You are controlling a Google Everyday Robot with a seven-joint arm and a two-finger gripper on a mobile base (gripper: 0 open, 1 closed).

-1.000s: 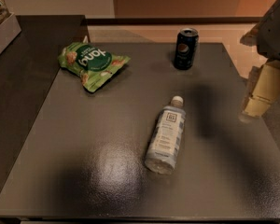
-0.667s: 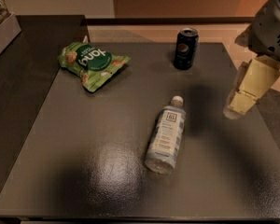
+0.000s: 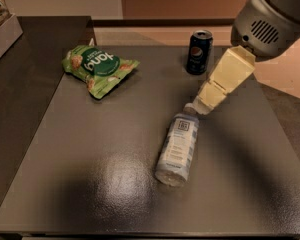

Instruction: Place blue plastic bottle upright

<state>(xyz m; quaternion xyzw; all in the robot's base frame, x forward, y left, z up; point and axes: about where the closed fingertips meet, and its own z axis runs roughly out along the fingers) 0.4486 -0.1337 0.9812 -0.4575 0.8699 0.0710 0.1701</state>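
The blue plastic bottle (image 3: 178,146) lies on its side in the middle of the dark table (image 3: 90,174). It is clear with a pale blue-and-white label, and its white cap points away toward the upper right. My gripper (image 3: 205,104) reaches in from the upper right on a grey arm. Its tip hangs well above the table, in view just at the bottle's cap end, partly covering the cap.
A dark blue soda can (image 3: 199,52) stands upright near the table's far edge, just left of my arm. A green snack bag (image 3: 98,69) lies at the far left. A second dark surface (image 3: 25,69) adjoins on the left.
My arm has swung in from the right edge toward the left. The gripper now hangs well above the table, in view near the bottle's cap. The bottle, can and bag have not moved.
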